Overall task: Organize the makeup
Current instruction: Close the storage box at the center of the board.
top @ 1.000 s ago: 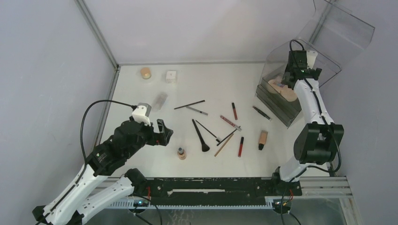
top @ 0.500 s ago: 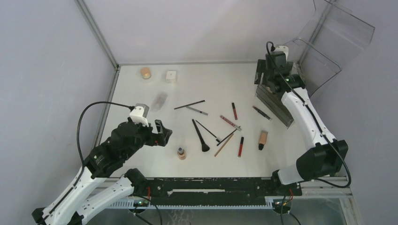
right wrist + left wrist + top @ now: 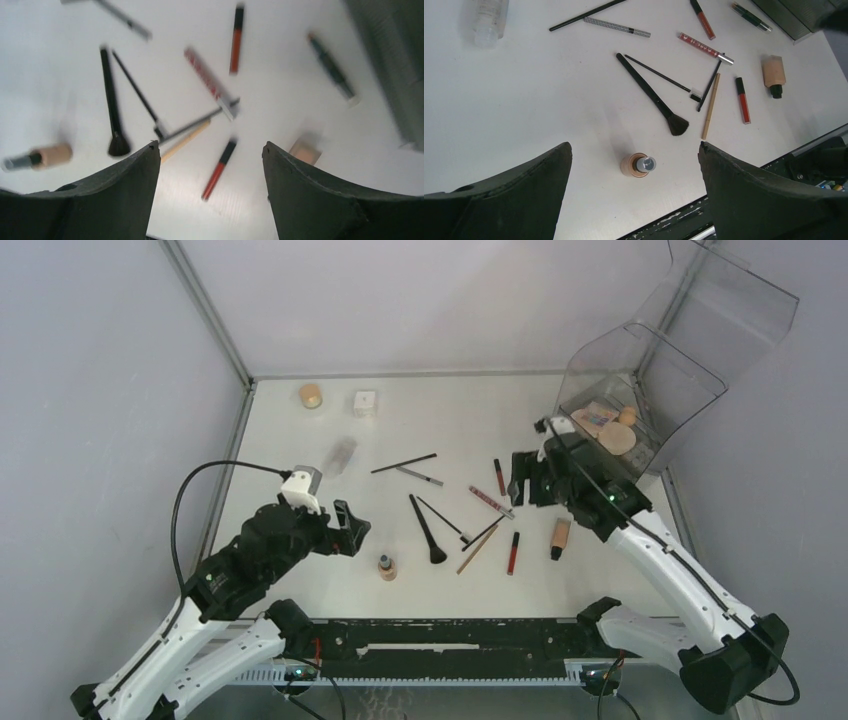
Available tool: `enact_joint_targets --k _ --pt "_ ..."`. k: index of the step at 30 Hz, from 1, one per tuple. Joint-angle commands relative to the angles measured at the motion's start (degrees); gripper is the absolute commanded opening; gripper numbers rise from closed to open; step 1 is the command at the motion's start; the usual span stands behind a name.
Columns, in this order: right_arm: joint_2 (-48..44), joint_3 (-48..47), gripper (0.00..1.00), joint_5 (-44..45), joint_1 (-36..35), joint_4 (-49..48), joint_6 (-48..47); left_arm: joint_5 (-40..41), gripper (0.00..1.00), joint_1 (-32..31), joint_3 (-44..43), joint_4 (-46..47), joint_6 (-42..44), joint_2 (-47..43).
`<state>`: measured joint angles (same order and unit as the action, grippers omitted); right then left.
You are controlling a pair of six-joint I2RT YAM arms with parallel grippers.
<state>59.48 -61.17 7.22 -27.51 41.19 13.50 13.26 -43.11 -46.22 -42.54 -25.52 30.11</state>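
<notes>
Right gripper (image 3: 524, 478) swung from organizer (image 3: 690, 370) to centre; wide, empty. Left gripper (image 3: 352, 528) wide. Risk: descending fingers may scatter the crossed pencils (image 3: 477, 551).

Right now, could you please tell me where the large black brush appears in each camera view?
Top external: the large black brush lies mid-table, bristles toward the arm bases.
Left wrist: centre of the picture, bristles toward the lower right.
Right wrist: left part, nearly vertical, bristles down.
Shared landmark: the tan bottle, left of the bristles in every view.
</notes>
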Motion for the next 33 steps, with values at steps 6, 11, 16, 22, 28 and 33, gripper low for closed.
enact_joint_targets --k 6,11,16,22,28,33 --pt "-4.9 6.3 0.79 10.4 -3.6 7.1 6.4 -3.1 1.00 0.3 0.3 5.7 -0.2 1.9" --pt "-6.4 -1.5 0.80 12.5 1.3 7.8 2.6 -3.0 1.00 0.3 0.2 5.9 -0.3 2.0" --pt "-6.1 -9.9 0.84 10.7 10.3 5.8 -0.7 -3.3 1.00 0.3 0.3 6.4 -0.7 2.0" --pt "-2.1 -29.1 0.91 0.9 27.2 5.6 -3.1 -0.7 1.00 0.3 -2.3 4.2 1.1 3.1" --pt "2.4 -39.5 0.91 -2.5 31.7 4.6 -9.4 -2.0 1.00 0.3 -4.0 3.6 1.6 1.4" --pt "4.5 -40.7 0.89 9.9 31.5 -5.8 -21.3 -4.4 1.00 0.3 -6.8 3.9 1.3 2.8"
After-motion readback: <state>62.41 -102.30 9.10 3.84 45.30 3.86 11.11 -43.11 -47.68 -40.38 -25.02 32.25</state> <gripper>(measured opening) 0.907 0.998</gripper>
